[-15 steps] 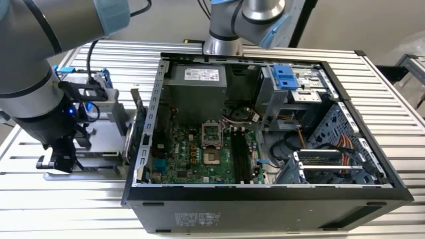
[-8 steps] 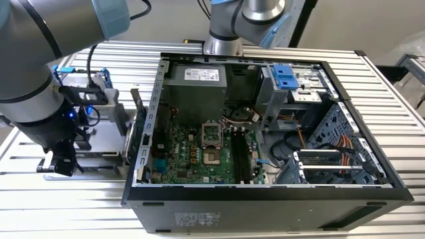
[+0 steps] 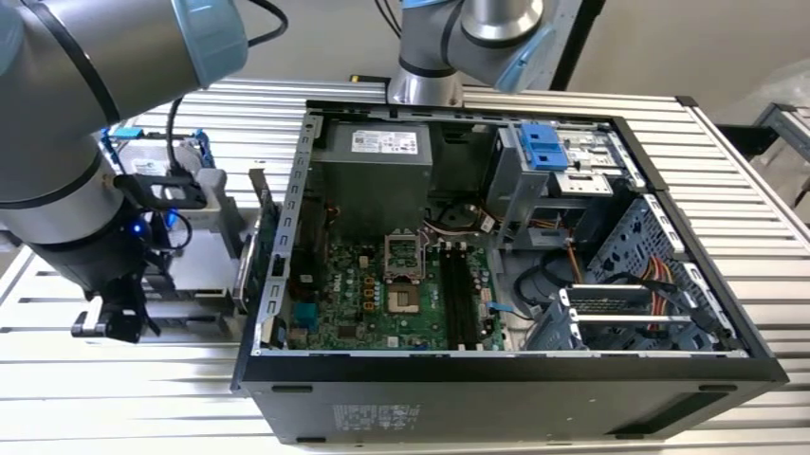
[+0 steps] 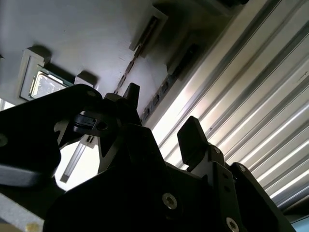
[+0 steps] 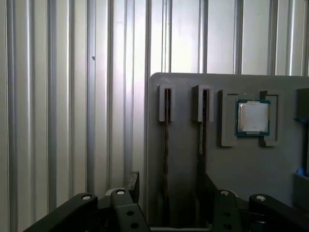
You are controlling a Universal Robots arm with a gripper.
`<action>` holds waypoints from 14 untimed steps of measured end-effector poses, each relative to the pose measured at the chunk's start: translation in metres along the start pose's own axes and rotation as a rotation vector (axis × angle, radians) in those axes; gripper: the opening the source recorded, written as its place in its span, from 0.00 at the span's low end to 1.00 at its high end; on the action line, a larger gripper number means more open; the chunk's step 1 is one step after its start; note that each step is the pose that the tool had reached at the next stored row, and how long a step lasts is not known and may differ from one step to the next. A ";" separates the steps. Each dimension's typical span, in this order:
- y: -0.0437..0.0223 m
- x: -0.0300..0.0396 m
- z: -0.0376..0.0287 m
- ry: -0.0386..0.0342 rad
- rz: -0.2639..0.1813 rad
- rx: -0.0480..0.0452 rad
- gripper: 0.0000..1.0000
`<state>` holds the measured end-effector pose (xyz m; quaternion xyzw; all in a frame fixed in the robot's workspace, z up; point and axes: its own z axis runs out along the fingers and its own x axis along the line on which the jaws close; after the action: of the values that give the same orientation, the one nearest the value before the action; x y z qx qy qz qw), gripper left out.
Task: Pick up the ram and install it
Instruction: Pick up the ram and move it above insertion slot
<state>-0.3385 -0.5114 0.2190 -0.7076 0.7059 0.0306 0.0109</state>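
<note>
Gripper (image 5: pixel 170 180) is spread wide open with nothing in it. Its two black fingers (image 5: pixel 132 180) stick out over the near end of a gray parts tray (image 5: pixel 183 121), and the second wrist view shows the same gap between the fingertips of the gripper (image 4: pixel 162 117).

Count on the tray, from the first wrist view:
- two narrow slots side by side, each with a thin stick standing on edge in it: one ram stick (image 5: pixel 166 145) and a second ram stick (image 5: pixel 202 140). They're edge-on, so all I get is a dark thin line for each.
- one small square silver processor chip (image 5: pixel 252 117) in its own pocket, just beside the second slot.

The left stick lines up between the two fingers in that view, the right one with the right finger. Can't tell how high above them the fingers sit.

In the exterior view the gripper (image 3: pixel 112 324) hangs low on the exterior view's left of the one open computer case (image 3: pixel 506 374), over the tray (image 3: pixel 196 270). One hard drive (image 3: pixel 155 152) with a blue bracket stands at the tray's far end. Everything sits on a ribbed metal table (image 3: pixel 127 408). The green motherboard (image 3: pixel 367 303) lies flat in the case, well apart from both sticks.
</note>
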 end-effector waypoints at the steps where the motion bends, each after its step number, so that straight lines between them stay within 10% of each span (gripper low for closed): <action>1: 0.0000 0.0001 0.0013 -0.0001 0.000 0.0001 1.00; 14: 0.0008 0.0009 0.0146 0.0000 0.000 0.0000 1.00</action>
<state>-0.3397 -0.5115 0.2045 -0.7076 0.7058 0.0306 0.0109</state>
